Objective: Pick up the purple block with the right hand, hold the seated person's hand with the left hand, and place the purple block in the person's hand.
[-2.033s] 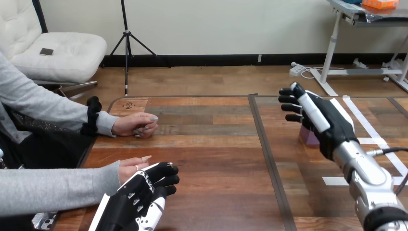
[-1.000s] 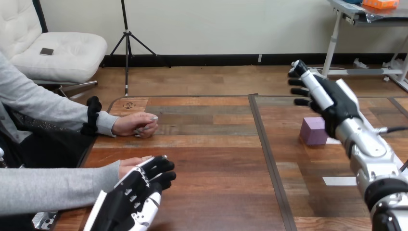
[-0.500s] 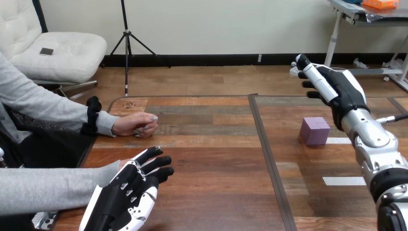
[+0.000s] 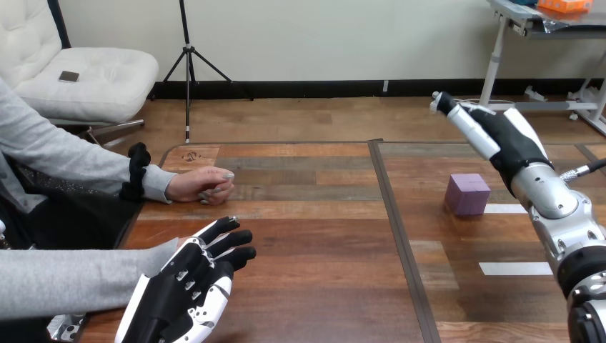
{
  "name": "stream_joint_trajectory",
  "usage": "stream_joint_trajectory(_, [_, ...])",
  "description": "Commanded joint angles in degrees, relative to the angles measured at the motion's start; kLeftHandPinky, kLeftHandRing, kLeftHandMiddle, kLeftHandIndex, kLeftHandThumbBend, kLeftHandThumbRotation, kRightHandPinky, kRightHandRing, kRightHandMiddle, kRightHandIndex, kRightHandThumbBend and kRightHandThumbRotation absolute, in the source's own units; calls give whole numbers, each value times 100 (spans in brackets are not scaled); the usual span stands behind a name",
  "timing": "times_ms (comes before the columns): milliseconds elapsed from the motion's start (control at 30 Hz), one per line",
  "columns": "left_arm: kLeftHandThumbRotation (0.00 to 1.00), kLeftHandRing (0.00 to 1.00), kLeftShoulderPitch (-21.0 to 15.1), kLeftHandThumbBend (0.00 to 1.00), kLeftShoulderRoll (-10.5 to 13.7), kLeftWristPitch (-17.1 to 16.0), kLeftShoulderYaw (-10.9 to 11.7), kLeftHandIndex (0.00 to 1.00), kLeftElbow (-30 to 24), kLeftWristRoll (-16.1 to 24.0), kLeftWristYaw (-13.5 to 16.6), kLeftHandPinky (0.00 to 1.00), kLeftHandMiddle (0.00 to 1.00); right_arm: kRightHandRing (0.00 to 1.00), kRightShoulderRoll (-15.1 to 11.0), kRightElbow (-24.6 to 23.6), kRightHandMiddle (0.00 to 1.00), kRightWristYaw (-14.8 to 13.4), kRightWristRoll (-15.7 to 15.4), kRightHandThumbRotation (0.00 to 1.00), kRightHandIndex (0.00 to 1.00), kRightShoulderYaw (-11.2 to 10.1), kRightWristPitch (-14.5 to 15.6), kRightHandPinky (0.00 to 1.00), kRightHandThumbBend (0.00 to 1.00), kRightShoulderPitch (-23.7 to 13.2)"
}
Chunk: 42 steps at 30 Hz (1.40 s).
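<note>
Bright, even light; soft faint shadows on table [image 4: 321, 214].

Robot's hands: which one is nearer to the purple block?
The right hand, raised just beyond the purple block. The left hand is far off, at the table's left side.

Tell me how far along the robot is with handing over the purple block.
Nothing looks finished. The purple block sits on the table, untouched. In hand: the right hand hangs open above and beyond the block; the left hand lies open over the end of the person's nearer arm, no grip visible. Left: grasp the block, hold the person's hand, place the block in it.
</note>
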Motion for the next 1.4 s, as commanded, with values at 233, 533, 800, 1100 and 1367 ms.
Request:
stream_joint_trajectory(233, [10, 77, -259, 7, -88, 53, 33, 81, -307, -77, -100, 84, 78, 91, -268, 81, 94, -254, -525, 87, 92, 481, 201, 82, 76, -737])
stream_joint_trajectory(533, [8, 77, -243, 7, -92, 72, 50, 80, -344, -44, -90, 86, 78, 94, -282, 128, 96, -350, -840, 86, 93, 758, 437, 85, 81, -758])
stream_joint_trajectory(800, [8, 77, -254, 6, -101, 70, 55, 80, -332, -55, -103, 86, 77, 96, -281, 161, 97, -337, -1097, 84, 93, 1013, 582, 88, 82, -742])
stream_joint_trajectory(1100, [7, 77, -222, 8, -116, 185, 49, 80, -404, -74, -80, 87, 77, 96, -247, 191, 97, -324, -1243, 79, 93, 1186, 711, 89, 83, -674])
stream_joint_trajectory(1367, [7, 79, -215, 6, -105, 204, 46, 82, -418, -94, -131, 90, 78, 96, -225, 223, 97, -345, -1342, 75, 92, 1329, 723, 88, 84, -588])
